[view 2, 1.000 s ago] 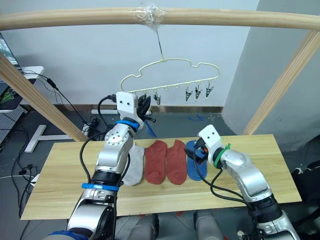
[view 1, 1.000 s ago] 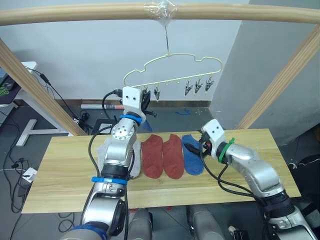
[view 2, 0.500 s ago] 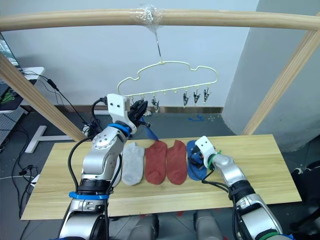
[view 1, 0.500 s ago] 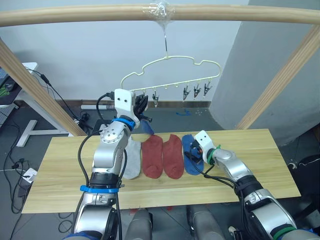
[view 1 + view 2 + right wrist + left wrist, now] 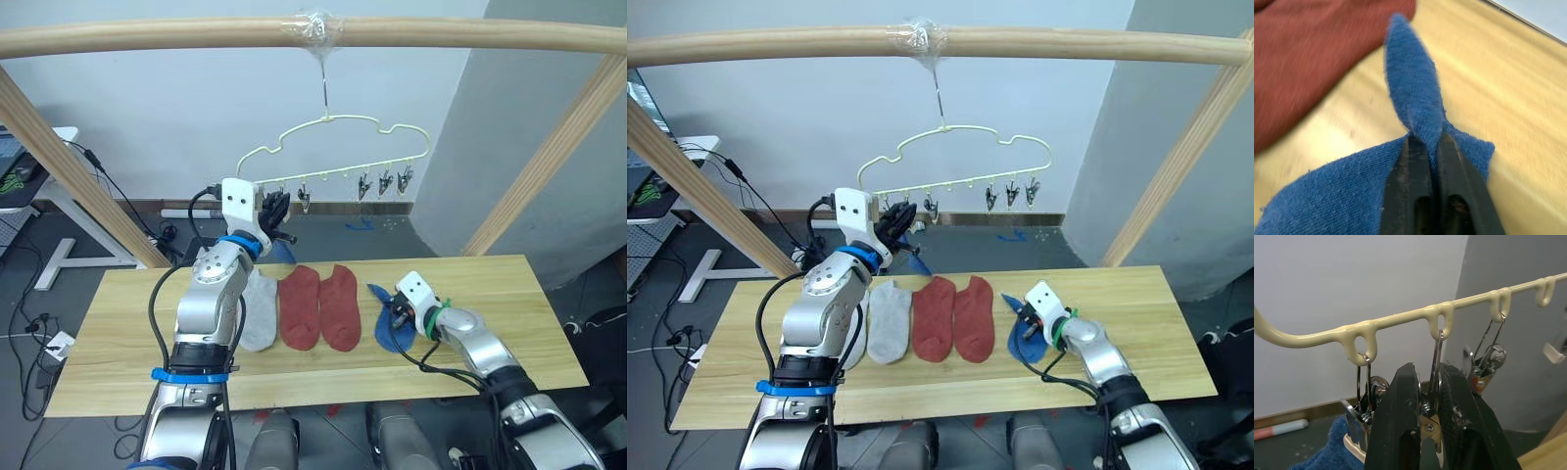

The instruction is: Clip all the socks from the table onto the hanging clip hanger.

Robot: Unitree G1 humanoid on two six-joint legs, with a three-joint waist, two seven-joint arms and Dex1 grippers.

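The left gripper [image 5: 277, 208] is raised to the left end of the clip hanger [image 5: 338, 147], its two black fingers [image 5: 1400, 431] pressed against a small metal clip [image 5: 1431, 423] that dangles from one of the wire's loops. A second blue sock [image 5: 917, 257] hangs just below that gripper, though which clip holds it cannot be made out. The pale-yellow hanger hangs by its hook from the thick wooden bar [image 5: 147, 34] overhead, with more clips strung along its lower wire towards the right.

Down on the worktop [image 5: 118, 333], from left to right, lie two light grey socks [image 5: 889, 321], and then two rust red socks [image 5: 954, 318] side by side, touching one another.

Further right, the right gripper [image 5: 399, 318] sits low over the wood, its fingers pinched tight on a fold of a blue sock [image 5: 1415, 98]. The cloth is pulled up into a narrow ridge between the fingers, while the remainder of that sock lies crumpled on the planks just beside the nearer red one, not quite touching it. The right end of the worktop runs on past the arm.
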